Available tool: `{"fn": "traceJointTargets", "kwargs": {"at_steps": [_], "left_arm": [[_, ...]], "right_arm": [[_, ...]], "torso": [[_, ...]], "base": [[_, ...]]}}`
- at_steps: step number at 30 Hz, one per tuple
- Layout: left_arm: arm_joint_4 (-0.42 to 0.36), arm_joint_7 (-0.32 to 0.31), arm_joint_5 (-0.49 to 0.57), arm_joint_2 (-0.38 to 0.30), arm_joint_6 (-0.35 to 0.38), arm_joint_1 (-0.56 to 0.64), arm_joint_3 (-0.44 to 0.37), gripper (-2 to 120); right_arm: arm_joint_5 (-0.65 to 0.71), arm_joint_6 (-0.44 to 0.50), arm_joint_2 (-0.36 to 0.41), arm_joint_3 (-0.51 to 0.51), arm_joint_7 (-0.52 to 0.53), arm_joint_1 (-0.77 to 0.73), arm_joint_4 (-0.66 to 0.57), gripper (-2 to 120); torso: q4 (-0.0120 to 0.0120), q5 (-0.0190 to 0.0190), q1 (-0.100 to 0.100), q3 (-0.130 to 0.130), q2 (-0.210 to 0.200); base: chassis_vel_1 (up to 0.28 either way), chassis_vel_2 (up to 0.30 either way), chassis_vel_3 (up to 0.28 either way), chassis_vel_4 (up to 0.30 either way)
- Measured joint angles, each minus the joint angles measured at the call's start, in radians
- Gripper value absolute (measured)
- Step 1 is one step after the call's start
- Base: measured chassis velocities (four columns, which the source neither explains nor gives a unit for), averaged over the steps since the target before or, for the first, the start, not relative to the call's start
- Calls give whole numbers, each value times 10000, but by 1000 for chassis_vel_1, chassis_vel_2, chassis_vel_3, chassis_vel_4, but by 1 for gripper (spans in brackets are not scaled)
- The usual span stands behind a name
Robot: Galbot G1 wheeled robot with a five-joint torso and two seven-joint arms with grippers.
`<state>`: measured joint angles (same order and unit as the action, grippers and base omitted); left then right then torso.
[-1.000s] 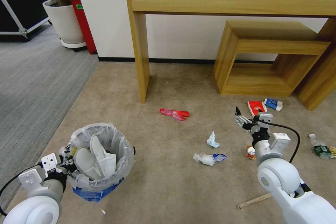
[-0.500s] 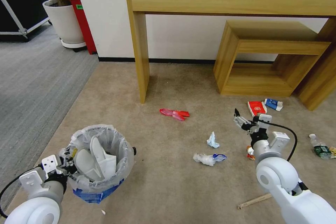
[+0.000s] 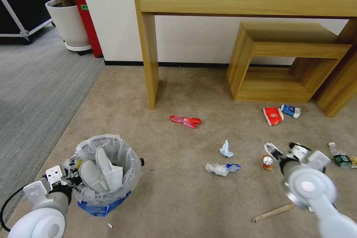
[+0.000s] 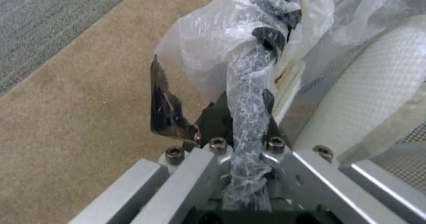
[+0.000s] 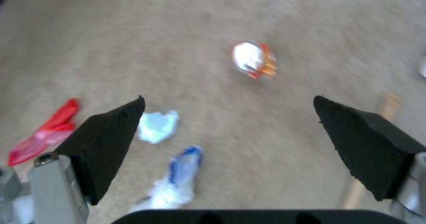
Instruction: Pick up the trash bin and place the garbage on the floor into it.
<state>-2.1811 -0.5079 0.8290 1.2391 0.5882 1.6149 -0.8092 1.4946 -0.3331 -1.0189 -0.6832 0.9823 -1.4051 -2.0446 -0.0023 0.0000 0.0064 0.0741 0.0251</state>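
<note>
The trash bin (image 3: 108, 189), lined with a crinkly clear bag, hangs at the lower left with two white slippers (image 3: 99, 169) inside. My left gripper (image 3: 73, 174) is shut on its rim and on the twisted bag (image 4: 248, 94). My right gripper (image 3: 283, 147) is open, fingers wide apart, hovering over the beige floor (image 3: 167, 200) just beside a small can (image 3: 267, 161), (image 5: 254, 59). Garbage lies around: a red wrapper (image 3: 185, 120), two crumpled tissues (image 3: 225, 149), (image 3: 222, 168), a red cup (image 3: 272, 115), a blue-white carton (image 3: 290, 111), a clear bottle (image 3: 338, 156) and a wooden stick (image 3: 273, 212).
A tall wooden console table (image 3: 148, 55) and a low wooden shelf (image 3: 282, 63) stand against the back wall. A white plant pot (image 3: 68, 22) and a red box (image 3: 88, 22) sit at the far left, beside grey ribbed carpet (image 3: 33, 81).
My right arm has swung down and to the right, turning its wrist, and now hovers by the can. The bin has sunk slightly in my left gripper.
</note>
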Motion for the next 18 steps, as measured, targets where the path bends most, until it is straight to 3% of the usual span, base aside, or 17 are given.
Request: {"fn": "traceJointTargets", "kwargs": {"at_steps": [7, 18], "left_arm": [[424, -48, 0, 31, -7, -353, 194, 0], [740, -102, -1, -1, -49, -530, 237, 0]], "right_arm": [[1347, 25, -691, -895, 869, -239, 1082, 97], [1135, -237, -1654, -807, 729, 93, 3557, 99]], "torso": [[0, 0, 2, 0, 0], [1, 1, 1, 0, 1]], "base": [[0, 0, 0, 0], [0, 0, 0, 0]]}}
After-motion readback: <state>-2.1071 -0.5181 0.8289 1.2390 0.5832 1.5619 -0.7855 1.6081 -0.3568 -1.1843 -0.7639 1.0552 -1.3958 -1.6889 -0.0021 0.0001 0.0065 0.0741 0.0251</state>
